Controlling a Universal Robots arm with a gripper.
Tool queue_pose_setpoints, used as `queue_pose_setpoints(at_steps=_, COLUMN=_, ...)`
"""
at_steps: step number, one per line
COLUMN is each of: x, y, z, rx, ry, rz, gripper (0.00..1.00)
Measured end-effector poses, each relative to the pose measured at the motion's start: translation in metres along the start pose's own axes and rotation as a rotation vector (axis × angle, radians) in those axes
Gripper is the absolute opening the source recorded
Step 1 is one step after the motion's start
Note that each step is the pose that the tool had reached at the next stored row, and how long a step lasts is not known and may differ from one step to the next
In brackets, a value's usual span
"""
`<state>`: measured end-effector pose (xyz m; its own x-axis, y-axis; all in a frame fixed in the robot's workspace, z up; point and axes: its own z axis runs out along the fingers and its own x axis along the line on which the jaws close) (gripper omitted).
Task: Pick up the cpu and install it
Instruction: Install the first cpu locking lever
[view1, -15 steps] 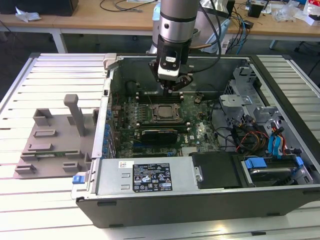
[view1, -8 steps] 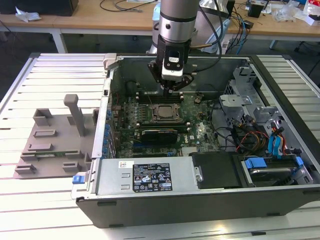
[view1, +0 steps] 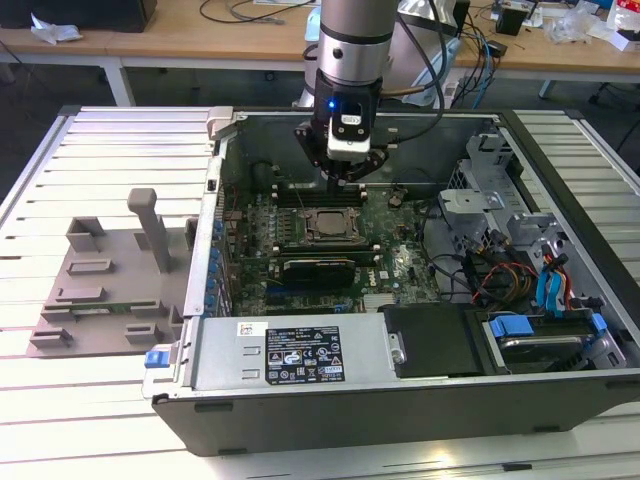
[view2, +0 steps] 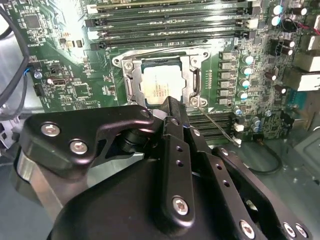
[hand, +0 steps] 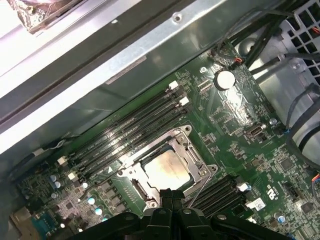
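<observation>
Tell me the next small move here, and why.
Probably lift the gripper straight up a little. The cpu already lies flat in the socket, the jaws look shut with nothing between them, and their tips hang close over the socket's edge.

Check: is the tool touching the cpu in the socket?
Cannot tell. In both wrist views the tool tips overlap the near edge of the cpu, seated in its socket. The exterior view suggests the tool sits above, but no gap shows plainly.
</observation>
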<state>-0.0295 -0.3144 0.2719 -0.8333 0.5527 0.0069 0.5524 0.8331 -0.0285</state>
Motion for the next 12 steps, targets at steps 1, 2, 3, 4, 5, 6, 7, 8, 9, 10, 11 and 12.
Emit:
queue_pose_setpoints(at_steps=1, x=0.0000, y=0.0000, z=0.0000, rx=0.0000, ry=-0.0003, rz=-0.012, gripper=0.11)
queue_pose_setpoints(at_steps=2, x=0.0000, y=0.0000, z=0.0000, rx=0.0002, ry=-0.0007, rz=-0.024, gripper=0.11)
queue_pose_setpoints(at_steps=3, x=0.0000, y=0.0000, z=0.0000, rx=0.0003, ry=-0.0011, rz=-0.038, gripper=0.11)
queue_pose_setpoints(at_steps=4, x=0.0000, y=0.0000, z=0.0000, rx=0.0003, ry=-0.0015, rz=-0.054, gripper=0.11)
queue_pose_setpoints(at_steps=5, x=0.0000, y=0.0000, z=0.0000, rx=0.0005, ry=-0.0018, rz=-0.064, gripper=0.11)
queue_pose_setpoints(at_steps=6, x=0.0000, y=0.0000, z=0.0000, rx=0.0005, ry=-0.0022, rz=-0.077, gripper=0.11)
queue_pose_setpoints(at_steps=7, x=0.0000, y=0.0000, z=0.0000, rx=0.0005, ry=-0.0024, rz=-0.086, gripper=0.11)
queue_pose_setpoints(at_steps=8, x=0.0000, y=0.0000, z=0.0000, rx=0.0006, ry=-0.0028, rz=-0.098, gripper=0.11)
queue_pose_setpoints(at_steps=9, x=0.0000, y=0.0000, z=0.0000, rx=0.0007, ry=-0.0030, rz=-0.104, gripper=0.11)
queue_pose_setpoints(at_steps=10, x=0.0000, y=0.0000, z=0.0000, rx=0.0008, ry=-0.0031, rz=-0.110, gripper=0.11)
queue_pose_setpoints(at_steps=11, x=0.0000, y=0.0000, z=0.0000, rx=0.0008, ry=-0.0035, rz=-0.123, gripper=0.11)
queue_pose_setpoints(at_steps=12, x=0.0000, y=0.0000, z=0.0000, rx=0.0009, ry=-0.0039, rz=-0.137, gripper=0.11)
